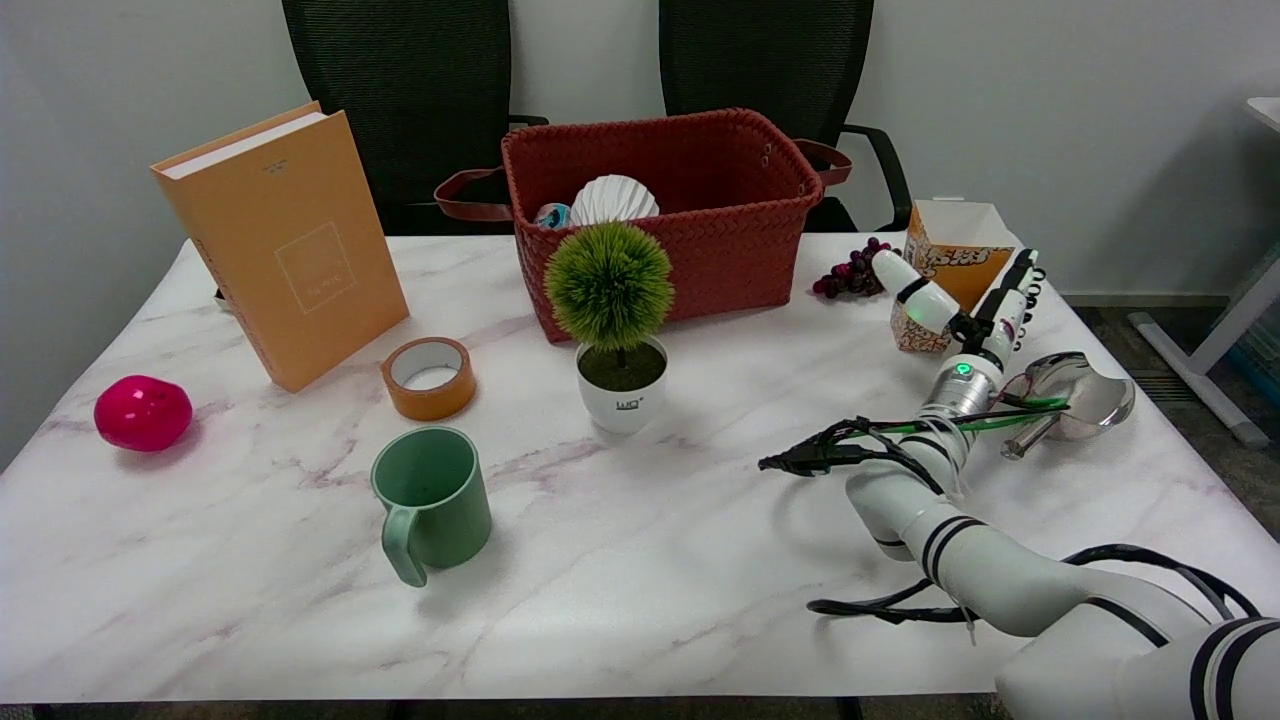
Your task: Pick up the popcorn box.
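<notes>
White right arm [1000,570] entering from lower right of frame, cables trailing along it, reaching up toward right edge of marble table [640,600]. Right hand [965,300] spread around popcorn box [955,268] at upper right, thumb on box's left side, other fingers on its right; whether fingers actually press the cardboard, cannot tell. Box upright on tabletop, just right of purple grapes [850,272]. Metal ladle [1075,398] lying just right of forearm. Green mug [432,500] in lower centre-left, handle toward camera. Potted green ball plant [612,320] at centre, red woven basket [690,200] behind it. Orange tape roll [428,377] left of plant, orange book [285,240] standing at upper left, pink ball [142,412] at far left.
</notes>
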